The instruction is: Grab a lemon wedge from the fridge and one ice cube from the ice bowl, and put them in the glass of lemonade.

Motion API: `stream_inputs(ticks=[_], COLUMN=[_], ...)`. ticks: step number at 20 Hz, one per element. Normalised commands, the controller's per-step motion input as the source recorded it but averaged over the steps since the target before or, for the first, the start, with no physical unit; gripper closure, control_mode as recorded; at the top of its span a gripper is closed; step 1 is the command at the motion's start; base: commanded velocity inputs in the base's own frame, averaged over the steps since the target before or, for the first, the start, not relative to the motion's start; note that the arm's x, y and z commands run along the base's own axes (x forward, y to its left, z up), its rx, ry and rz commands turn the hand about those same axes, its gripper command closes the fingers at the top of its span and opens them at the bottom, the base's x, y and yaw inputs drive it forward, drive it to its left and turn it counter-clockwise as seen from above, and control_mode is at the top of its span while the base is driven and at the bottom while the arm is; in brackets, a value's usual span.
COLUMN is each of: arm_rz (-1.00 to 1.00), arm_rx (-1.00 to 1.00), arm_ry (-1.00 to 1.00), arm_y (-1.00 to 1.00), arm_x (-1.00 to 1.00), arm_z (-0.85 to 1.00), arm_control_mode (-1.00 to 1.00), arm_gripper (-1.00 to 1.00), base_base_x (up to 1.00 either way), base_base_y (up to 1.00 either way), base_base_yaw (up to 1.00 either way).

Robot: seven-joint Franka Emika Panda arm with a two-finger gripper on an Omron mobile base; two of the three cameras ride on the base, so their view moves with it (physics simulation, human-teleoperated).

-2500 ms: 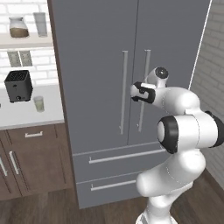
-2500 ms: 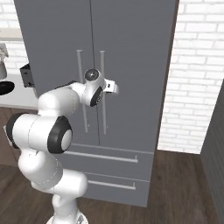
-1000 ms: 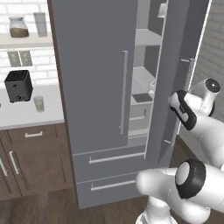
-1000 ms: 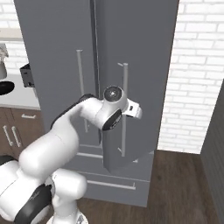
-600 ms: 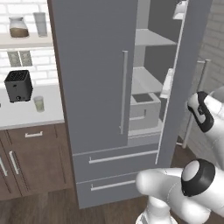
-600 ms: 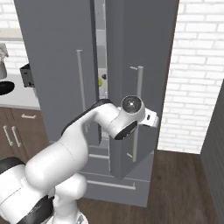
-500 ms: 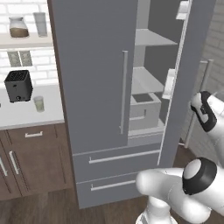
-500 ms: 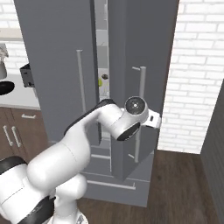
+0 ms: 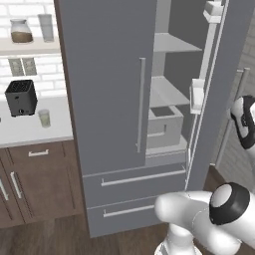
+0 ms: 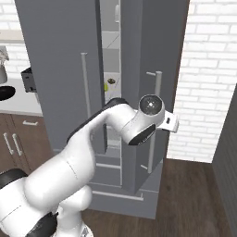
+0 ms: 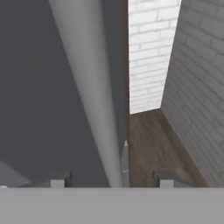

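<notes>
Fridge [image 9: 99, 99] right door swung open, shelves exposed. Pincer [image 11: 109, 183] spread wide astride the door's bar handle [image 11: 89, 96], fingertips apart. Glass of lemonade [image 9: 45, 118] on desk [image 9: 30, 134], far left.

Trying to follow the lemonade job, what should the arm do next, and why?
Probably release the door handle, which sits between the open claw fingers, and reach inside: the fridge right door stands wide open, and the lemon wedge shows on a shelf.

Left base view: faces the fridge [image 9: 109, 89] front from its left. Right base view: same fridge [image 10: 60, 55], from its right. Hand view: close along its door handle [image 11: 87, 96].
</notes>
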Motion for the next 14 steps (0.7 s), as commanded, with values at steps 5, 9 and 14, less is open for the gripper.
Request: stream_inputs(ticks=[5,9,14], arm_rz=[0.00,0.00,0.00], arm_rx=[-0.03,-0.22,-0.41], arm_ry=[-0.06,0.00,0.03], arm_y=[0.18,0.93,1.00], arm_x=[-0.61,-0.26,0.02], arm_z=[0.70,0.25,0.13], arm_control_mode=[-1.00,-1.00,-1.00], arm_gripper=[-1.00,-1.00,-1.00], base_base_x=[0.00,0.00,0.00], base_base_y=[0.00,0.00,0.00], base_base_yaw=[0.00,0.00,0.00])
